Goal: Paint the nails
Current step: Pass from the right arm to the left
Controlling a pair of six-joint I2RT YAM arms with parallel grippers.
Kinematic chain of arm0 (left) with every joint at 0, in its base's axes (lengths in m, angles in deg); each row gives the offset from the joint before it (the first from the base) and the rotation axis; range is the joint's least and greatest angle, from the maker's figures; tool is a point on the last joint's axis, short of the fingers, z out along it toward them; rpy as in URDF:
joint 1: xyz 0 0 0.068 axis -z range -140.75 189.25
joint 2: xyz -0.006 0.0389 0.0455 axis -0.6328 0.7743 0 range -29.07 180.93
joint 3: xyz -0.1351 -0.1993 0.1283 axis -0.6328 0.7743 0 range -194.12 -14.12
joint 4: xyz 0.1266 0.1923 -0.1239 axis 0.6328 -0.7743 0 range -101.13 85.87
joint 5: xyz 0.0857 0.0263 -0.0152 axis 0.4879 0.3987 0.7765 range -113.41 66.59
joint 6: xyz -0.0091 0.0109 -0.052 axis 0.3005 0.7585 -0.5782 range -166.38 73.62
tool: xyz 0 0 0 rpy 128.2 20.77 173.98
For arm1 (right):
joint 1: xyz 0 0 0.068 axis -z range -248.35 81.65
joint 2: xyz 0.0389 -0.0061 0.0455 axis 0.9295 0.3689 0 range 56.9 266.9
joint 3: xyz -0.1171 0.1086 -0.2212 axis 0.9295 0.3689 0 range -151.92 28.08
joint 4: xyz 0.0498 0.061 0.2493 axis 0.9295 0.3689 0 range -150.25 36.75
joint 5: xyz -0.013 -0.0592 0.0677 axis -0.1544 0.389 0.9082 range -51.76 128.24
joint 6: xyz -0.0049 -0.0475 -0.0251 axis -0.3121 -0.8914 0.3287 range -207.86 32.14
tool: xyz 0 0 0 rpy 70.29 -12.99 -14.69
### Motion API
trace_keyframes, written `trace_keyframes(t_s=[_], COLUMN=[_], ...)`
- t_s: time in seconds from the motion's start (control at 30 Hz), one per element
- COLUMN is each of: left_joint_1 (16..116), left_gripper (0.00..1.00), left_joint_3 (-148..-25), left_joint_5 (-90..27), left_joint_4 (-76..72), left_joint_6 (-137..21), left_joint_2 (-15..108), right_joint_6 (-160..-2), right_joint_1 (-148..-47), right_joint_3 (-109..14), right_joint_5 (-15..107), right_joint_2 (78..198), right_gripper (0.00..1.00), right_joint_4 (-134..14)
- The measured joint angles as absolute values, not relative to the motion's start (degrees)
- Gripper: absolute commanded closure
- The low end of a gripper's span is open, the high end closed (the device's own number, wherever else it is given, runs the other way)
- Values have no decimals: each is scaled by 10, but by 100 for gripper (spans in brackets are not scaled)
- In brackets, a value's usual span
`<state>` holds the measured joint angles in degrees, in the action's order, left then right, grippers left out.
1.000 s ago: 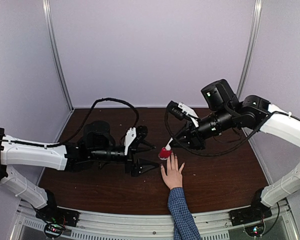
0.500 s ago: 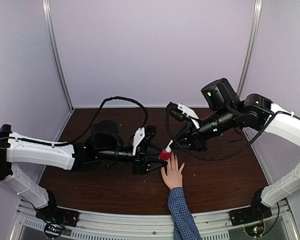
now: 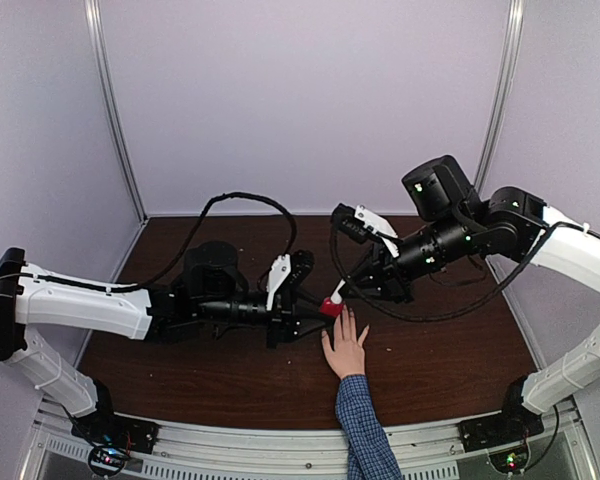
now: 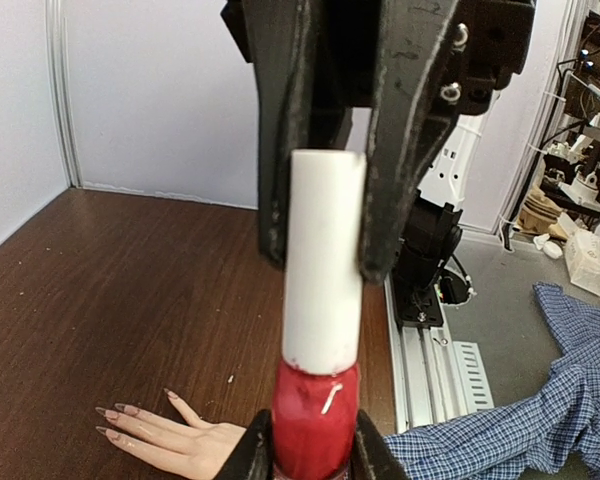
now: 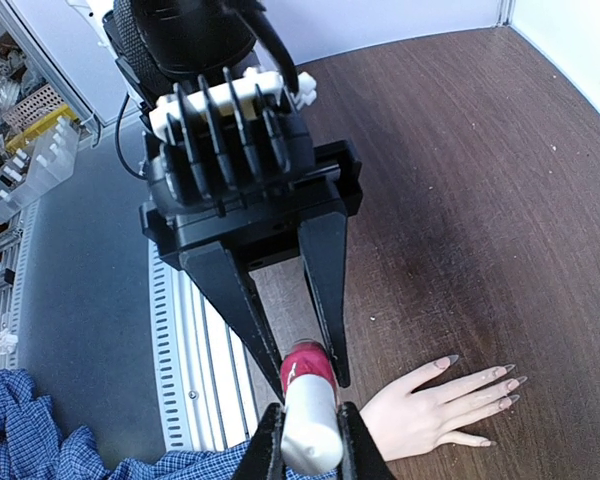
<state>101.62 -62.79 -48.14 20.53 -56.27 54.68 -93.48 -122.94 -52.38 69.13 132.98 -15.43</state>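
Observation:
A light-skinned hand (image 3: pixel 345 347) with a blue checked sleeve (image 3: pixel 365 435) lies flat on the brown table, fingers pointing toward the back panel. Its long nails (image 5: pixel 504 386) look dark-tinted; they also show in the left wrist view (image 4: pixel 115 409). A small red polish bottle (image 3: pixel 330 307) with a white cap (image 3: pixel 337 292) is held above the table near the fingertips. My left gripper (image 3: pixel 324 309) is shut on the red bottle body (image 4: pixel 315 420). My right gripper (image 3: pixel 343 289) is shut on the white cap (image 5: pixel 310 432) from above.
The brown table (image 3: pixel 190 365) is walled by pale panels at the back and sides. A metal rail (image 3: pixel 230 440) runs along its near edge. Cables loop above both arms. The hand's wrist and sleeve lie between the two arm bases.
My left arm has moved right to the bottle and its jaws have closed round the red body. My right gripper has stayed on the white cap. The hand has not moved.

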Motion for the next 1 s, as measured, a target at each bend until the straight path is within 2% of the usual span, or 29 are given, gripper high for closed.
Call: trace_keyframes(t_s=[0.4, 0.47, 0.73, 0.93, 1.0], left_joint_1=[1016, 1016, 1016, 1016, 1016], left_gripper=[71, 75, 81, 98, 100], left_joint_3=[-635, -636, -641, -641, -641], left_joint_5=[-481, -481, -484, -492, -498], left_joint_4=[205, 206, 202, 202, 202], left_joint_6=[-574, -574, -573, -572, -572], left_joint_2=[550, 550, 554, 554, 554], right_joint_6=[-935, -935, -935, -935, -937], right_joint_1=[-1232, -1232, -1232, -1233, -1233], right_joint_3=[-531, -531, -531, -532, -532], right_joint_5=[678, 678, 678, 682, 687], right_joint_2=[1330, 1331, 1331, 1331, 1331], right_gripper=[96, 97, 97, 96, 96], right_joint_4=[-150, -150, -149, -149, -148])
